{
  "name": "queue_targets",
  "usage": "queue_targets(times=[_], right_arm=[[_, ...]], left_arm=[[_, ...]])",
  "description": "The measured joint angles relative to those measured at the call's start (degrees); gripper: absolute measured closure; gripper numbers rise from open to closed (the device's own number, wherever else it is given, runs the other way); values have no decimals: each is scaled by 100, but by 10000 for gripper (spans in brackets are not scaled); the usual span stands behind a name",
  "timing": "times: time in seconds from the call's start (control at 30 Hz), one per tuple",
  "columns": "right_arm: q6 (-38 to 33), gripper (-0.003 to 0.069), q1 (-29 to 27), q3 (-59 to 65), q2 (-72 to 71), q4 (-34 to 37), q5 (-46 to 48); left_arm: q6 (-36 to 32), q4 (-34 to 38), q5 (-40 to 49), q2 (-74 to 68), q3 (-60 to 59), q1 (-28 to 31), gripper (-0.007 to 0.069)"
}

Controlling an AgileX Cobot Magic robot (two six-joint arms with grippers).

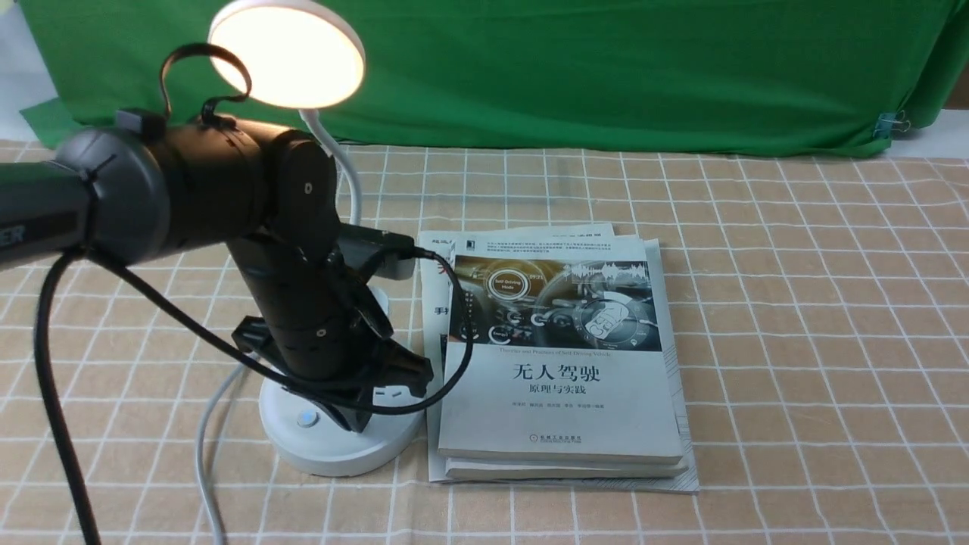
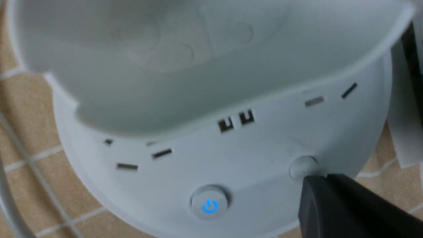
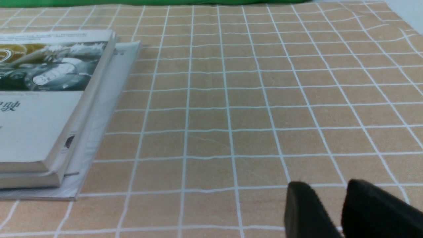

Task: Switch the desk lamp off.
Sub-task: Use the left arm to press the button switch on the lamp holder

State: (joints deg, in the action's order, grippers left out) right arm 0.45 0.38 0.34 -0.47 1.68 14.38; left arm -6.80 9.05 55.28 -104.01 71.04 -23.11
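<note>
The desk lamp stands at the left with its round head (image 1: 286, 53) glowing, on a white gooseneck (image 1: 344, 163). My left arm reaches down over the lamp's round base (image 1: 341, 450). In the left wrist view the base (image 2: 264, 185) shows sockets, a button lit with a blue power sign (image 2: 210, 203) and a plain button (image 2: 301, 166). The cup (image 2: 198, 66) sits above them. My left gripper (image 2: 325, 177) is shut, its tip resting at the plain button's edge. My right gripper (image 3: 327, 188) hangs over bare cloth, fingers slightly apart, holding nothing.
A stack of books (image 1: 564, 363) lies right beside the lamp base, also seen as books (image 3: 43, 109) in the right wrist view. The lamp's white cord (image 1: 204, 446) trails toward the front edge. Checked cloth (image 1: 817, 341) covers the table; a green backdrop (image 1: 606, 68) hangs behind.
</note>
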Motion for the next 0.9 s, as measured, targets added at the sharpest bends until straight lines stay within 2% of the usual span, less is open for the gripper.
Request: queue_targets(times=[0.27,0.63,0.9], right_arm=[[0,416,0,0,0,0,0],[0,416,0,0,0,0,0],[0,416,0,0,0,0,0]], left_arm=[[-5,7,88,-175,64,1,628],[-5,-25,-157,399,53,6,628],[-5,-25,-188,-171,59,6,628]])
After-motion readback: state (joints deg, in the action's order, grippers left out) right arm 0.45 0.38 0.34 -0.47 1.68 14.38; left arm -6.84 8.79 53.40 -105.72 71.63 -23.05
